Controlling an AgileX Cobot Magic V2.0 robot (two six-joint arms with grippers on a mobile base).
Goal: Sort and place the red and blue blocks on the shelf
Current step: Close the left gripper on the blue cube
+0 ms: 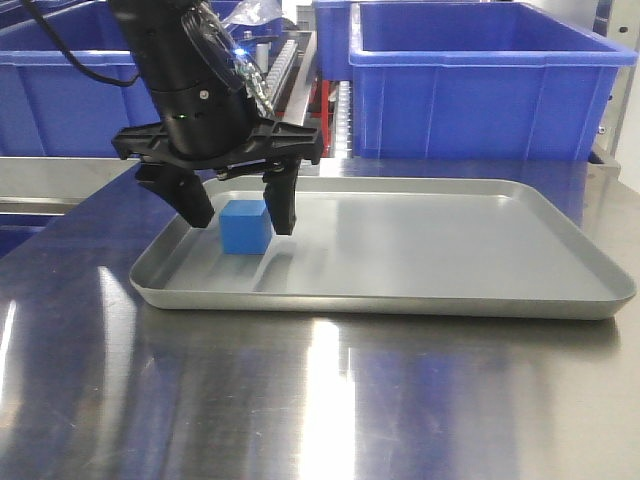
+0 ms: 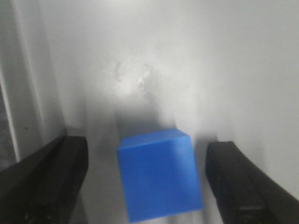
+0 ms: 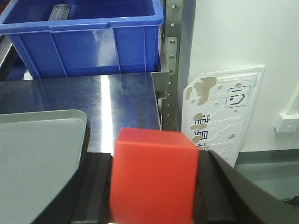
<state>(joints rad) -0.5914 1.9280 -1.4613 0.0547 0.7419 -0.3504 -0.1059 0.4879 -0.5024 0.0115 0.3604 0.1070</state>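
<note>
Blue block [image 1: 244,228] sits flat near the tray's [image 1: 450,300] left edge. My left hand [image 1: 241,222] is spread either side of it, not touching. I'd square up to its faces, lower slightly, then close evenly. Red block [image 3: 154,172] is pinched in my right hand [image 3: 154,189], outside the tray.

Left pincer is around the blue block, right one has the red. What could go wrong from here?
1. The blue block sits slightly skewed and nearer one finger of the open left pincer, so closing may twist or shove it.
2. It lies close to the tray wall; a finger might catch there.
3. The right pincer holds the red block outside the tray; a slip could drop it onto the table.
</note>
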